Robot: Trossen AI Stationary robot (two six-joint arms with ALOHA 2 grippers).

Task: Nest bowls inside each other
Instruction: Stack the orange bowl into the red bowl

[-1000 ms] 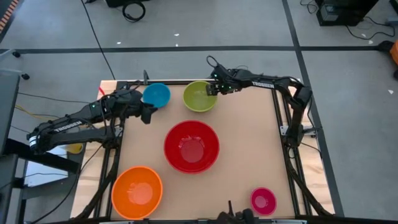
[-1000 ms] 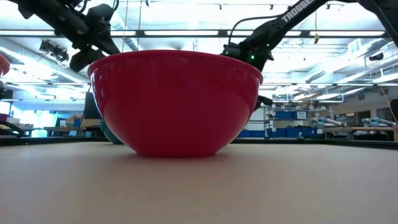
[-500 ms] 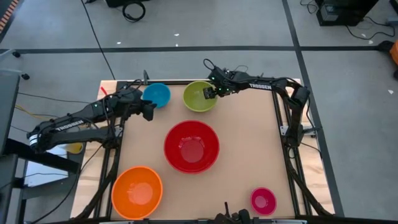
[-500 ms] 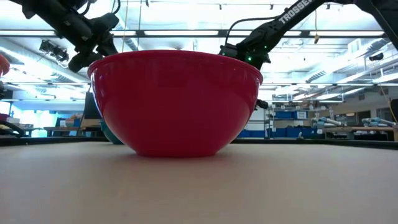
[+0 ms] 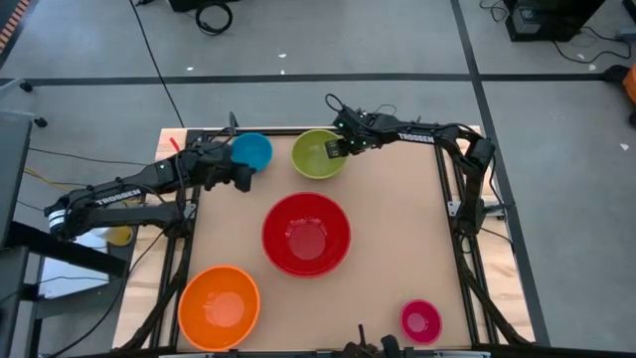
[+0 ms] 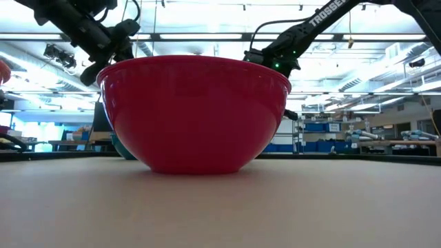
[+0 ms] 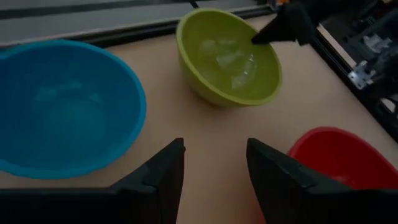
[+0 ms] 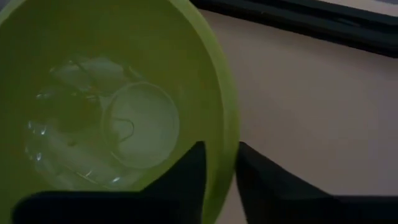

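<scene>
Five bowls sit on their bases on the brown table [image 5: 397, 229]. The red bowl [image 5: 306, 234] is in the middle, the orange one [image 5: 219, 306] near left and the pink one [image 5: 420, 320] near right. The blue bowl [image 5: 252, 150] and the lime green bowl [image 5: 316, 156] sit side by side at the far edge. My right gripper [image 5: 336, 149] is shut on the green bowl's right rim. My left gripper [image 5: 241, 177] hovers open by the blue bowl's [image 7: 62, 106] near side, with only bare table between its fingers [image 7: 214, 165]. My right gripper pinches the green bowl's rim [image 8: 229, 134] on the bowl's right side. One finger [image 8: 186, 180] is inside the bowl and the other is outside. The fingers come slanting down from the table's right. The bowl still sits on the table.
In the low view the red bowl [image 6: 193, 114] fills the middle and hides the green bowl and most of the blue one. Bare table lies to the right of the red bowl and between the orange and pink bowls. A black frame rail [image 5: 452, 209] runs along the table's right edge.
My left gripper has turned a little beside the blue bowl. All the bowls have kept their places.
</scene>
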